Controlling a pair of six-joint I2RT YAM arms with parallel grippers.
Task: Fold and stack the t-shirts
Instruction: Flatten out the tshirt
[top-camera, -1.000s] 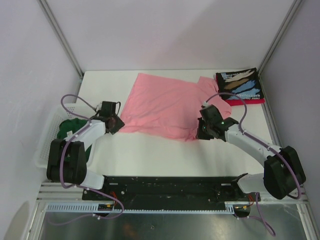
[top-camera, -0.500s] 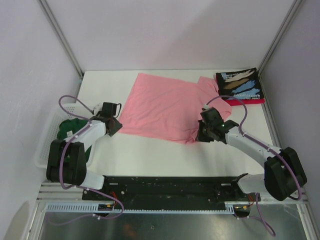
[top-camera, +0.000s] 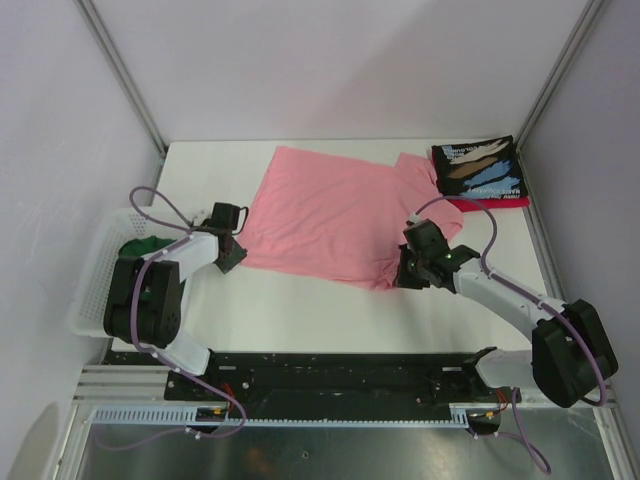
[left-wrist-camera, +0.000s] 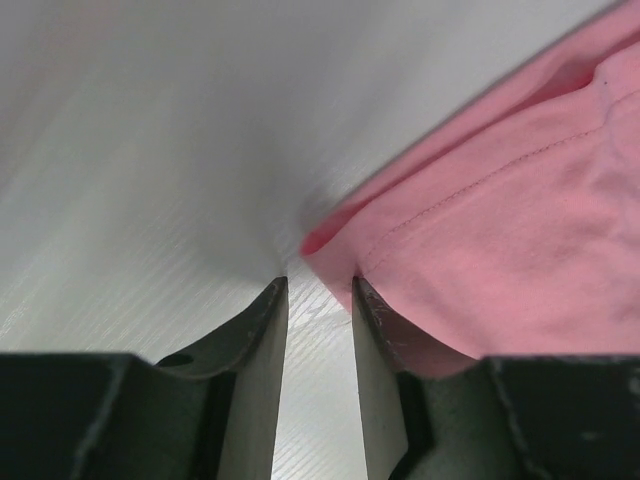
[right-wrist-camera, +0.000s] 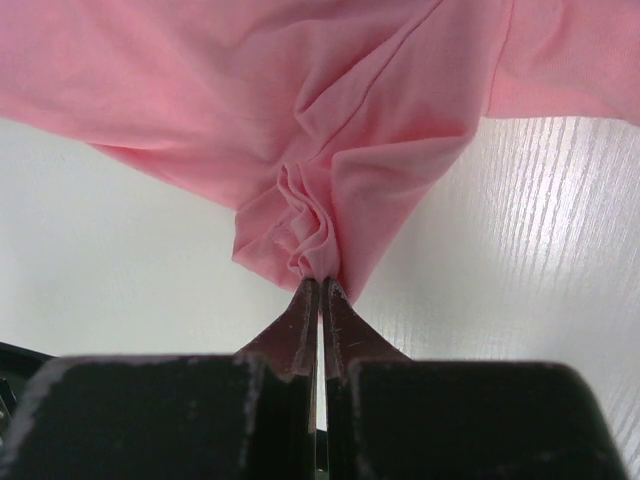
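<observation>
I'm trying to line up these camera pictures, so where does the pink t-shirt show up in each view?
Top external: pink t-shirt spread across the middle of the white table.
Left wrist: pink t-shirt at the right, its corner just ahead of the left end effector.
Right wrist: pink t-shirt fills the top, bunched into the shut right end effector.
Shared landmark: the white table under it.

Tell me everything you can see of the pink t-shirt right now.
The pink t-shirt is plain light pink, soft knit cloth with a stitched hem. It lies spread open, unfolded, across the middle of the white table, with a sleeve toward the back right. Its near right corner is bunched into pleats and pinched in the shut right gripper. Its near left hem corner lies just ahead of the open left gripper, not between its fingers.
</observation>
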